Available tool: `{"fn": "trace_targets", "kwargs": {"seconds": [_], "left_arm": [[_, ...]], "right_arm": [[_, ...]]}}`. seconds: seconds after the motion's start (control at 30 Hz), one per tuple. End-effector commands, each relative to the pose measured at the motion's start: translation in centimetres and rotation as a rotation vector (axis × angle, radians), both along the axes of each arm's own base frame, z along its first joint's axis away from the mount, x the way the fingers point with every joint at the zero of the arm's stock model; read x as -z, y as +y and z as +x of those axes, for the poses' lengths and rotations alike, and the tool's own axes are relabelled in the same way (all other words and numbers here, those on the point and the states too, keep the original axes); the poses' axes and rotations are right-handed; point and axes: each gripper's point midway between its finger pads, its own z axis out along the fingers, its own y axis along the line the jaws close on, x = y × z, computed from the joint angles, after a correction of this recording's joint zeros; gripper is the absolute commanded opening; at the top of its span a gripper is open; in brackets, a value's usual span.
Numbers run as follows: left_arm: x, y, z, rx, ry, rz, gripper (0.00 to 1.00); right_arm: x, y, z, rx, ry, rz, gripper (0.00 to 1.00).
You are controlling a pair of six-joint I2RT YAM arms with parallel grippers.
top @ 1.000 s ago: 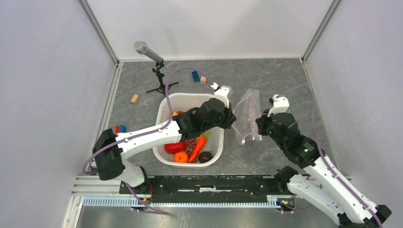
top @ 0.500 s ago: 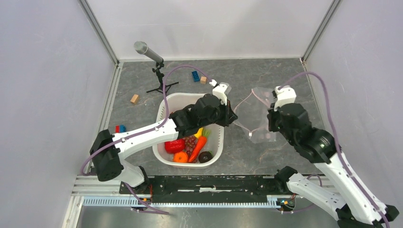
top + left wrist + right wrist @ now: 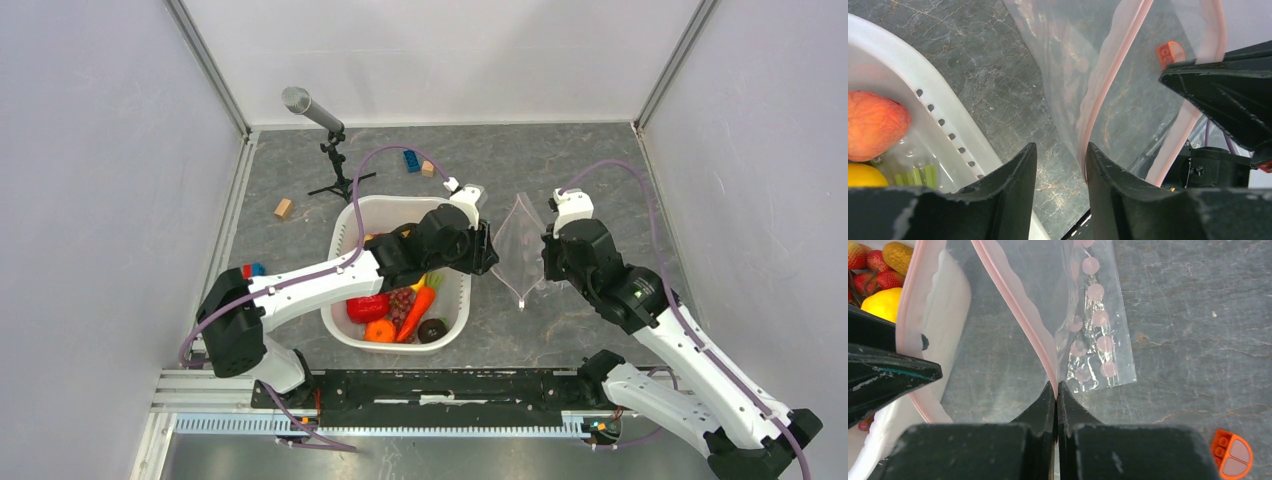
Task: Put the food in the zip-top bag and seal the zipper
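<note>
The clear zip-top bag (image 3: 520,245) hangs between my two grippers, just right of the white basin (image 3: 455,312). My right gripper (image 3: 1056,386) is shut on the bag's pink zipper (image 3: 1013,300) strip. My left gripper (image 3: 1060,152) stands open. The other side of the zipper (image 3: 1108,85) rests against the inner face of its right finger, and the gap is otherwise bare. The food lies in the basin: a carrot (image 3: 420,305), a red pepper (image 3: 366,308), an orange (image 3: 380,330) and grapes (image 3: 400,298). In the top view the left gripper (image 3: 492,255) and right gripper (image 3: 543,262) face each other across the bag.
A microphone on a stand (image 3: 318,118) rises behind the basin. A blue block (image 3: 411,160), a wooden block (image 3: 284,207) and red and blue blocks (image 3: 252,270) lie about the table. A small orange piece (image 3: 1233,460) lies by my right gripper. White walls close three sides.
My left gripper has opened and let go of the bag's edge. The right gripper, still holding its edge, swung out and came back toward the left one, so the bag's mouth is narrower.
</note>
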Motion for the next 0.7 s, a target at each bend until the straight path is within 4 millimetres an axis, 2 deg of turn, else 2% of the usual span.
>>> {"fn": "trace_targets", "kwargs": {"seconds": [0.0,0.07,0.2,0.43,0.53,0.67], "left_arm": [[-1.5,0.0,0.3,0.003,-0.030,-0.016,0.52],[-1.6,-0.1,0.2,0.012,-0.028,-0.015,0.57],[-2.3,-0.2,-0.2,0.030,-0.029,-0.034,0.62],[-4.8,-0.3,-1.9,0.127,-0.052,-0.114,0.74],[-5.8,0.7,-2.3,0.130,-0.091,-0.130,0.81],[-6.4,2.8,-1.9,0.087,-0.146,-0.102,0.84]], "right_arm": [[-0.6,2.0,1.2,-0.015,-0.050,0.114,0.00],[-0.4,2.6,1.3,-0.023,-0.055,0.146,0.00],[0.1,2.8,1.5,-0.012,-0.055,0.163,0.00],[0.2,3.2,2.0,-0.013,-0.063,0.176,0.00],[0.5,3.5,2.1,-0.022,-0.056,0.175,0.00],[0.6,4.0,2.2,-0.041,-0.052,0.184,0.00]]}}
